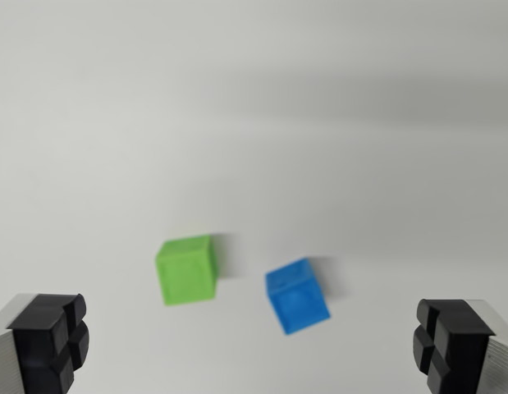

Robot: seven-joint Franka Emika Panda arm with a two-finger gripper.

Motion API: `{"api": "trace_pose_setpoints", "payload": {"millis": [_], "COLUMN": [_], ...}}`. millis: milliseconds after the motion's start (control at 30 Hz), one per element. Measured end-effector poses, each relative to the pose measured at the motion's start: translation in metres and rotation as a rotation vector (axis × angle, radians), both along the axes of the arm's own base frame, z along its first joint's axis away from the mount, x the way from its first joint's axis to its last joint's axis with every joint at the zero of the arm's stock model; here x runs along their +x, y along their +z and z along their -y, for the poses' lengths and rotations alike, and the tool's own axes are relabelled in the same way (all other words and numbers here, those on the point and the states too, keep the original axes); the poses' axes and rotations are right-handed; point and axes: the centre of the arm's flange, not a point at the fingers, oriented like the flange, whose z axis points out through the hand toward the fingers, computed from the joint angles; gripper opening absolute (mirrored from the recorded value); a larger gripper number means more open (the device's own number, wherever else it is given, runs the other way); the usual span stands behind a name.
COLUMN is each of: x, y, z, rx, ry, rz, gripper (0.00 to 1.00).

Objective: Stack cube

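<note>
Your gripper (252, 345) is spread wide and holds nothing; its black pads (50, 336) sit at the bottom corners. On the white table (254, 123) the green cube (187, 268) lies near the blue cube (297, 295), apart, both between the fingers.

A green cube (188, 269) sits flat on the white counter (254, 123), its faces nearly square to the camera. A blue cube (297, 295) lies near it, toward the wrist view's right and slightly lower, turned at an angle, not touching it.
</note>
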Motion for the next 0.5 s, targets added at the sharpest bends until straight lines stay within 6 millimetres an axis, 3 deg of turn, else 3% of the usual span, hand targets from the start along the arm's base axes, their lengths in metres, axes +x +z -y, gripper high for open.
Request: {"api": "trace_pose_setpoints", "payload": {"millis": [500], "x": [-0.009], "y": [-0.022], "z": [-0.004], "rx": [0.001], "ry": [0.013], "rz": [-0.006], "gripper": [1.00]}}
